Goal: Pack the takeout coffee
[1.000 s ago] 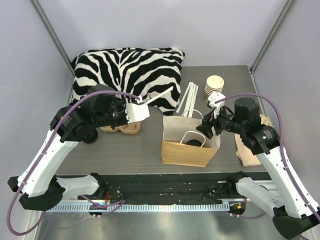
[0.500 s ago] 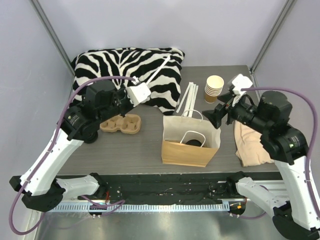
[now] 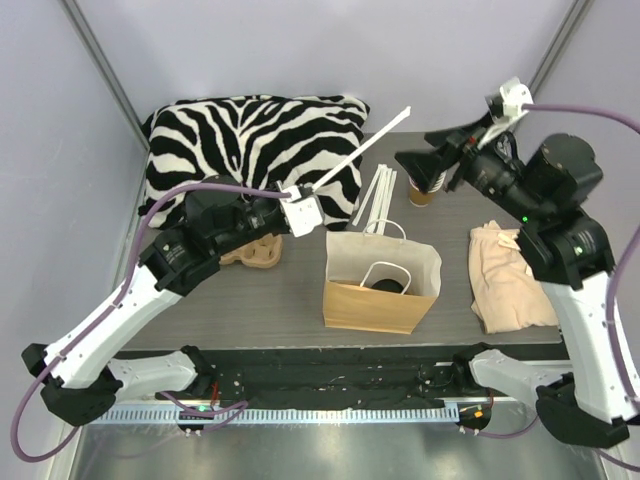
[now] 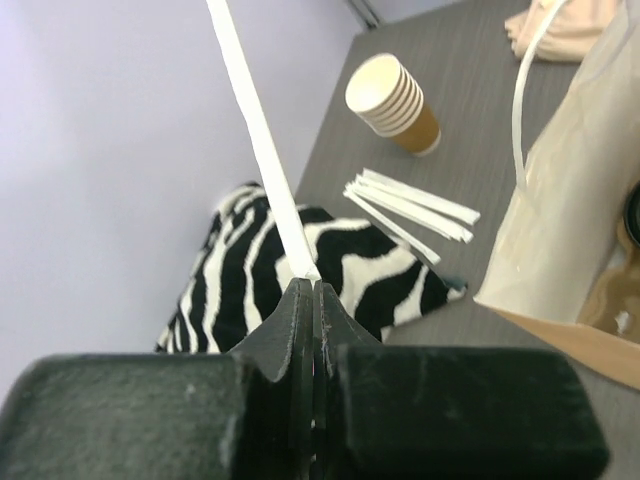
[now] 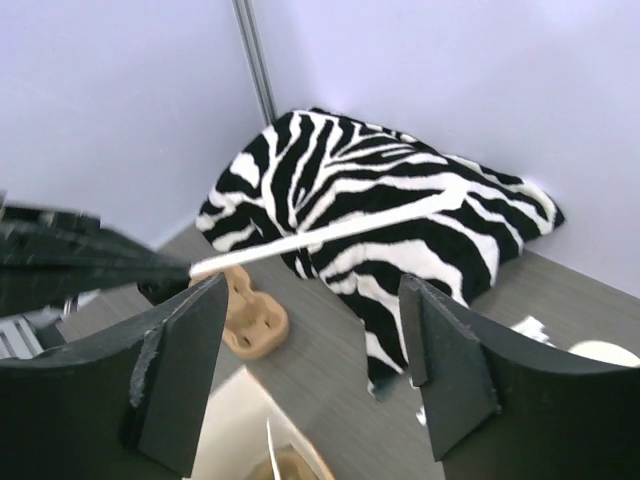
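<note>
Left pincer (image 4: 305, 295) pinches straw (image 4: 260, 130) by one end (right pincer (image 5: 312, 300) spread, empty); overhang could catch the bag (image 3: 375, 310) rim and slip.

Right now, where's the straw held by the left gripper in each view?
Top external: white straw slants up-right from the left gripper, across the zebra pillow's right side.
Left wrist: rises from the shut gripper to the top edge, left of centre.
Right wrist: crosses mid-frame, nearly level.
Shared landmark: the zebra pillow.

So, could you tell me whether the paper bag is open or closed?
Open: the paper bag stands upright, mouth spread, with a dark lid showing inside.
</note>
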Controlling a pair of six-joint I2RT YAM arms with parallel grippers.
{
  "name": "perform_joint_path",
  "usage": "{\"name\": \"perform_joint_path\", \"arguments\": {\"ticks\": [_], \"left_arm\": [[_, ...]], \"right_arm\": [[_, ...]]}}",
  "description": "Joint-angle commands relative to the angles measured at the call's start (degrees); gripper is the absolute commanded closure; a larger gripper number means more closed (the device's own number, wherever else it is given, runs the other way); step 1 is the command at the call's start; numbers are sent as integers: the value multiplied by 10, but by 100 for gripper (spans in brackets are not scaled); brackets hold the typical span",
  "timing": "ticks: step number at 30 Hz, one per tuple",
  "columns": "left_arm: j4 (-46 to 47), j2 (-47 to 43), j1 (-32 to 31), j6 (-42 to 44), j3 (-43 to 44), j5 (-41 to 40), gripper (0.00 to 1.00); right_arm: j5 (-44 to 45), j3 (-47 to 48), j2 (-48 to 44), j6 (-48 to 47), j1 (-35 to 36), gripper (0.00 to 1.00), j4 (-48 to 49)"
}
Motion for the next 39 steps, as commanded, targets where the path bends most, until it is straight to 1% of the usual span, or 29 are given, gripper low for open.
{"name": "perform_joint_path", "arguments": {"ticks": [1,2,4,6,9,12,14,15,16,18,19,22,26,27,29,30,34,37,39], "left_arm": [[114,1,-16,24,2,-4,100],[121,1,-18,24,2,-11,100],[140,6,-18,22,2,-21,100],[153,11,-19,20,6,-35,100],[171,16,-18,10,8,-48,100],[181,21,-20,-7,11,-53,100],[188,23,-20,-15,10,-57,100],[193,23,-23,-17,8,-60,100],[196,24,-23,-26,6,-68,100],[203,25,-25,-45,9,-69,100],[204,27,-25,-57,10,-88,100],[215,30,-26,-75,15,-107,100],[235,34,-26,-95,9,-133,100],[239,36,-25,-95,7,-134,100],[239,41,-25,-96,3,-134,100],[254,43,-27,-96,4,-135,100],[266,52,-26,-103,15,-141,100],[268,57,-27,-115,19,-142,100],[269,59,-27,-117,20,-139,100]], "right_arm": [[2,26,51,102,-1,29,124],[0,28,58,128,-1,31,146],[-2,38,70,150,-1,35,162],[-5,44,86,181,-1,36,184],[-19,50,103,223,-1,40,222],[-24,48,120,252,-2,48,246],[-27,47,127,264,-2,50,267],[-29,47,136,276,-2,57,274],[-33,48,140,282,-2,61,286],[-35,42,149,303,-2,64,293],[-36,38,152,308,-2,64,299],[-30,33,156,326,-2,64,304],[-5,42,165,344,-4,61,308],[-4,46,174,352,-2,61,334],[-2,49,184,375,-2,59,349],[0,49,189,383,-3,59,361],[3,45,210,416,-3,57,374],[-1,39,217,432,-2,57,388],[-1,36,221,438,-1,59,399]]}}
